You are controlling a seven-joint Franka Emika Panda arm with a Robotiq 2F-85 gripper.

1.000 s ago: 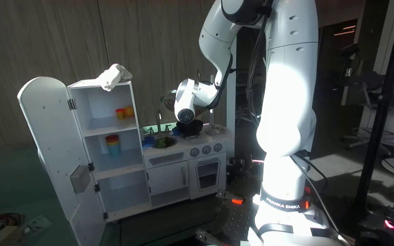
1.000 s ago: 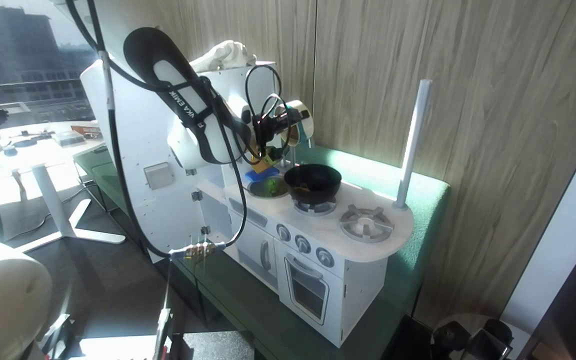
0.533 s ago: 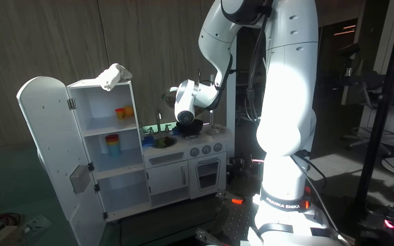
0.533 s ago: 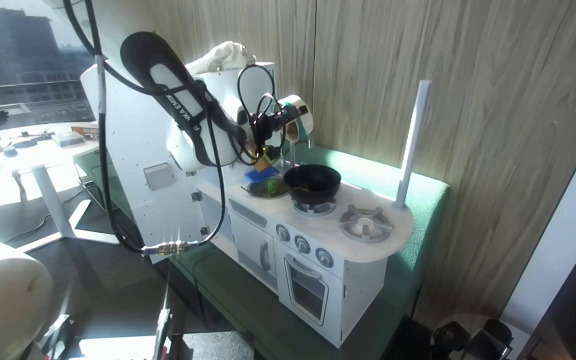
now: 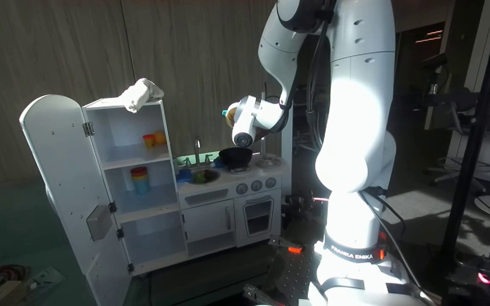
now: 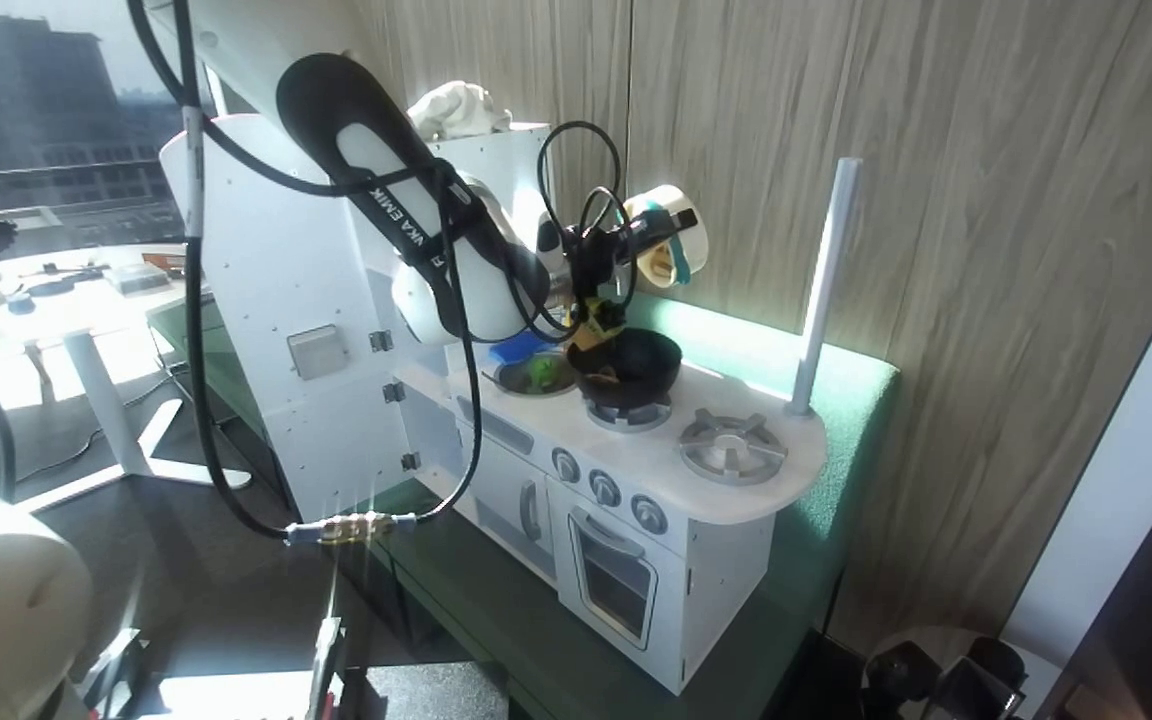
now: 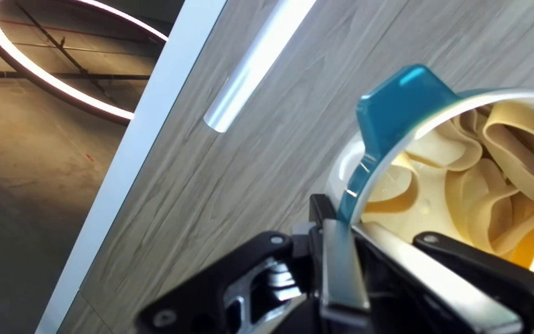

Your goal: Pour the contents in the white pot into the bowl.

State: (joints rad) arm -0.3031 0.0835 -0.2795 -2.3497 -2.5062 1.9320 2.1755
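Observation:
The white pot (image 7: pixel 346 162) has a teal rim band and a teal side tab. My gripper (image 7: pixel 350 222) is shut on its rim, one finger outside and one inside. Tan curled strips (image 7: pixel 503 185) lie inside the pot. In an exterior view the pot (image 6: pixel 696 248) is held tilted in the air, above and slightly beyond the bowl. It also shows in an exterior view (image 5: pixel 230 115), partly behind the arm. The bowl, black and round, sits on a burner in both exterior views (image 6: pixel 636 365) (image 5: pixel 234 158). A brownish patch shows inside the bowl.
A grey burner (image 6: pixel 733 447) and an upright white post (image 6: pixel 829 285) stand beside the bowl. A sink (image 6: pixel 511 380) with a green item (image 6: pixel 543 373) and a blue item (image 6: pixel 522 347) is on the other side. A white open cabinet (image 5: pixel 143 157) adjoins the stove.
The arm and the held pot have moved to the right in both exterior views. The bowl has not moved, and the pot stays gripped.

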